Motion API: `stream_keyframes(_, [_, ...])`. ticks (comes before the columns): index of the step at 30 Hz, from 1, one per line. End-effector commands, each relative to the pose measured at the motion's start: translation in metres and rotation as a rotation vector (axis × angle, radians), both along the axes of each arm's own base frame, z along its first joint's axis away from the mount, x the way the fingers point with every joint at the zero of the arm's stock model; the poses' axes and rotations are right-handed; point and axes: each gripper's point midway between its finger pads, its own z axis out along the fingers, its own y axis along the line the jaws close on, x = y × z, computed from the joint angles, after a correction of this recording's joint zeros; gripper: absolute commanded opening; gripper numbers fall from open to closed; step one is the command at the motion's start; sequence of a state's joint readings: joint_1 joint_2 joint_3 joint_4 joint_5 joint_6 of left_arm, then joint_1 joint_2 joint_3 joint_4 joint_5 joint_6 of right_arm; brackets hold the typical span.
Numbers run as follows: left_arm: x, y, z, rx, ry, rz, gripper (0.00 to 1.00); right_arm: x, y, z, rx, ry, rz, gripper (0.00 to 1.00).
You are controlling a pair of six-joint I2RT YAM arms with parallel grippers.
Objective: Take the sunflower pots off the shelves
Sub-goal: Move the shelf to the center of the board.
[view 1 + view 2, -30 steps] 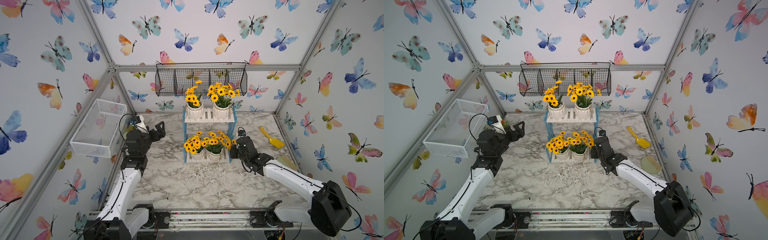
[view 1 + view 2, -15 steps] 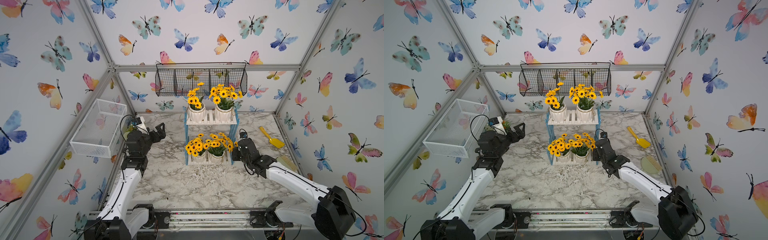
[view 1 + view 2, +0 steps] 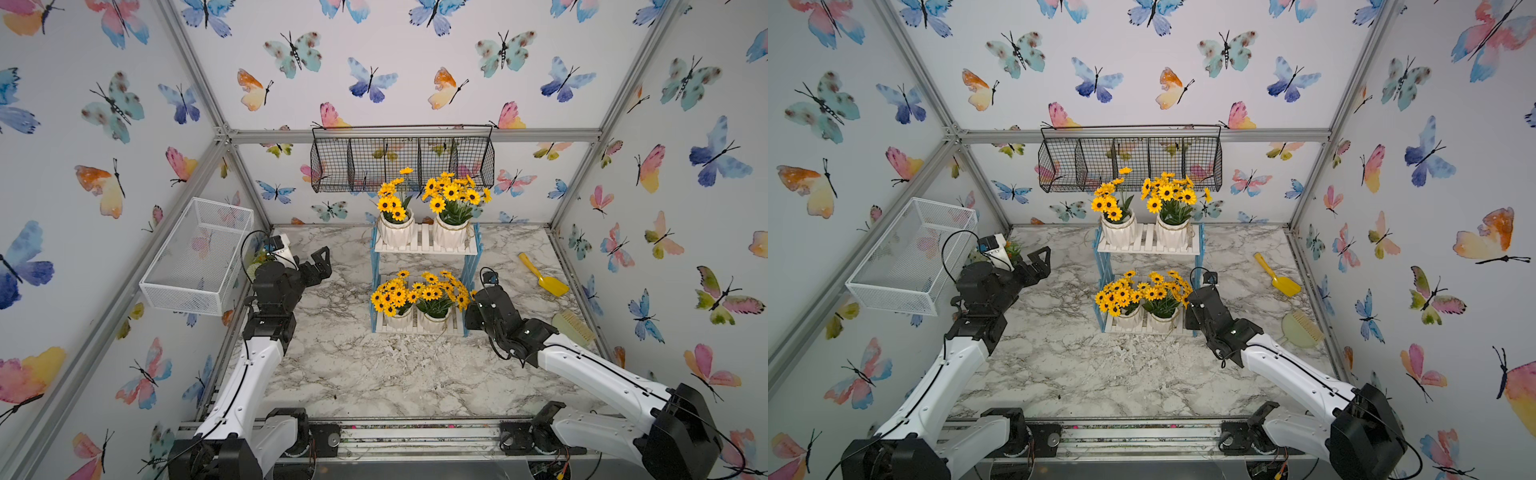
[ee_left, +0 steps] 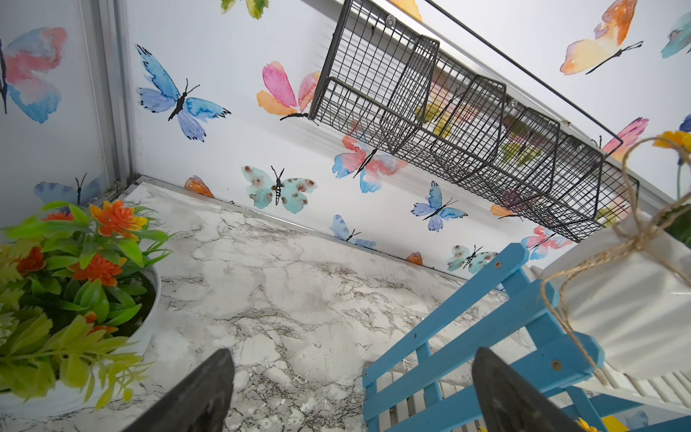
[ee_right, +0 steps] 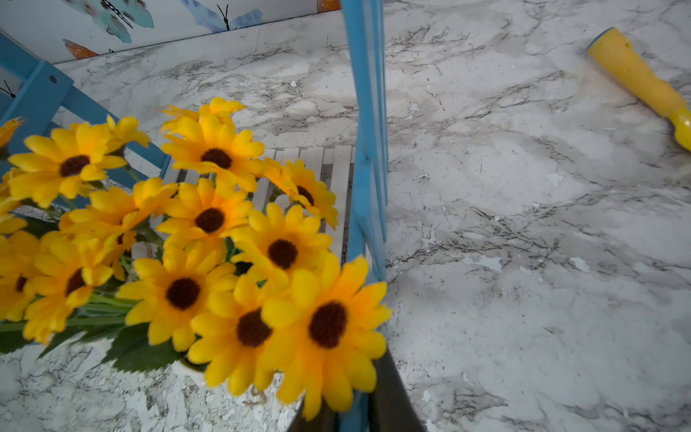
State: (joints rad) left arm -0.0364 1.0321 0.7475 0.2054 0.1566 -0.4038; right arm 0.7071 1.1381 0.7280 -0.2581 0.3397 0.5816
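Note:
The shelves [image 3: 426,248] stand mid-table, white boards between blue lattice sides. Two sunflower pots [image 3: 395,232] [image 3: 451,235] sit on the upper board and two more [image 3: 398,320] [image 3: 434,321] on the lower one. My right gripper [image 5: 355,415] is shut on the blue side [image 5: 368,209] at the rack's lower front right corner, with sunflowers [image 5: 325,321] covering most of its fingers. My left gripper [image 3: 320,262] hangs open and empty to the left of the rack, level with the upper board. In the left wrist view an upper pot [image 4: 635,299] lies just beyond one finger [image 4: 504,396].
A black wire basket [image 3: 401,160] hangs on the back wall above the rack. A white mesh basket [image 3: 199,257] hangs on the left wall. A pot of orange flowers [image 4: 74,299] stands behind the left arm. A yellow scoop [image 3: 542,276] and a green brush [image 3: 573,328] lie at the right.
The shelves and their pots have shifted slightly toward me, along with my right gripper holding the blue side. The left arm has hardly moved.

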Motion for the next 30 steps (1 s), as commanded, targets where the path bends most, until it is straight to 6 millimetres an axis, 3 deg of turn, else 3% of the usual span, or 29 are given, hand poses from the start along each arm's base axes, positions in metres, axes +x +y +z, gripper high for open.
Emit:
stream_keyframes(1, [-0.002, 0.003, 0.007, 0.012, -0.032, 0.011, 0.98, -0.018, 0.002, -0.01, 0.0, 0.058, 0.049, 0.11])
stream_keyframes(6, [-0.002, 0.002, 0.008, 0.011, -0.035, 0.009, 0.98, -0.027, -0.004, -0.011, -0.023, 0.055, 0.079, 0.09])
stream_keyframes(12, [-0.002, 0.001, 0.008, 0.002, -0.037, 0.003, 0.98, -0.031, 0.005, -0.014, -0.027, 0.058, 0.159, 0.07])
stream_keyframes(23, [-0.002, 0.002, 0.008, 0.004, -0.037, 0.007, 0.98, -0.025, 0.032, -0.022, 0.002, 0.072, 0.259, 0.06])
stream_keyframes(30, [-0.002, 0.003, 0.009, 0.012, -0.035, 0.012, 0.98, -0.016, 0.029, -0.023, 0.016, 0.069, 0.189, 0.04])
